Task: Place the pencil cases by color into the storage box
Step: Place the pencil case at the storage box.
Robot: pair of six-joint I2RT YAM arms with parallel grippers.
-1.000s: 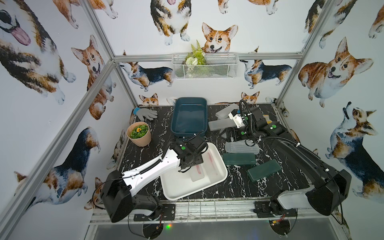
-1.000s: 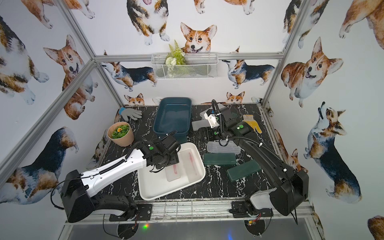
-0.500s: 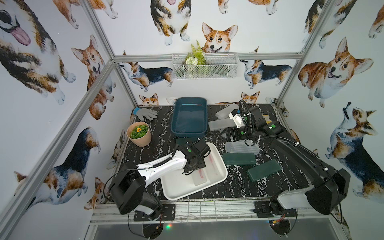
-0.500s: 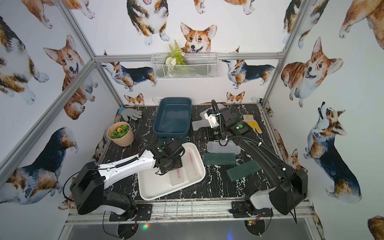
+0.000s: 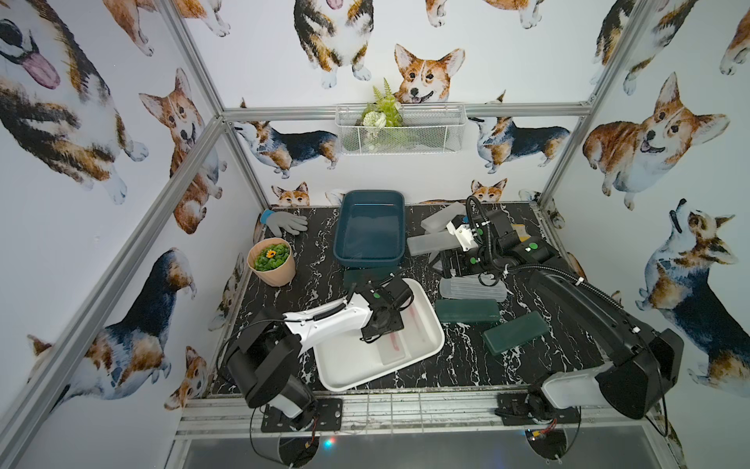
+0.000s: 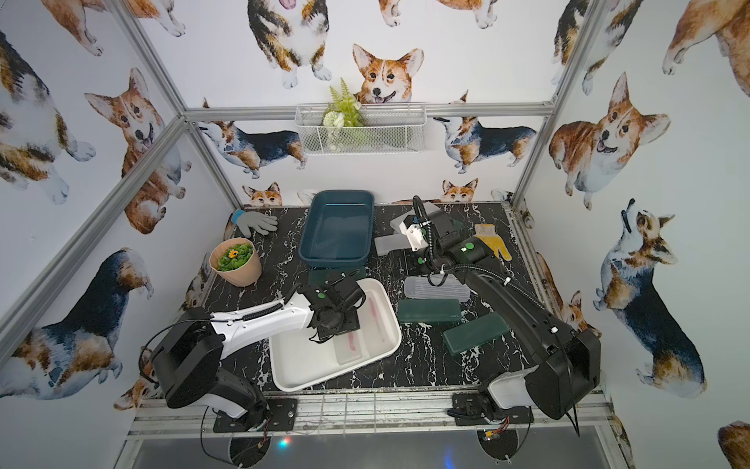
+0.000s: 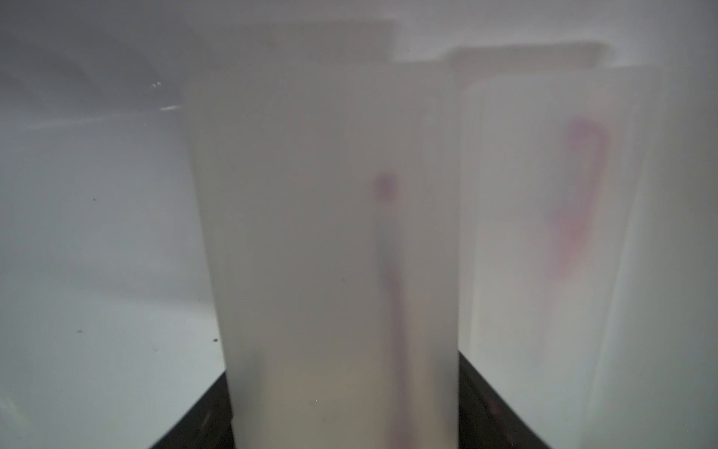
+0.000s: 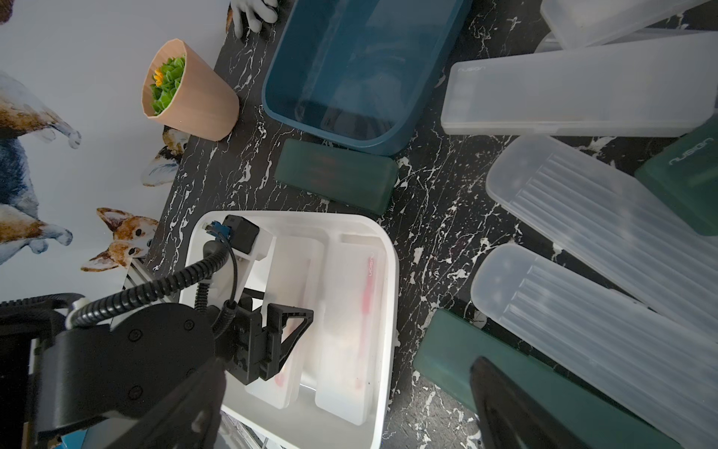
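Fingers of my left gripper (image 8: 279, 350) are clenched on a frosted pencil case (image 5: 391, 347) inside the white tray (image 5: 349, 365), beside a second frosted case (image 8: 349, 330) — since a second ago it has drawn slightly toward the tray's near edge, elbow folding in. My right gripper (image 5: 454, 262) hangs spread, unmoved, near the loose frosted cases (image 5: 473, 289). My left wrist view is blurred — whether the held case touches the tray floor, I cannot tell.

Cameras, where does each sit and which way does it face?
Both top views: high overhead, looking down on the black table; left arm, right arm show.
Left wrist: low over the white tray, facing the frosted case in the left tool; fingers show.
Right wrist: above loose cases, looking toward tray and blue bin; own finger, left arm show.
Shared: all see that frosted case.
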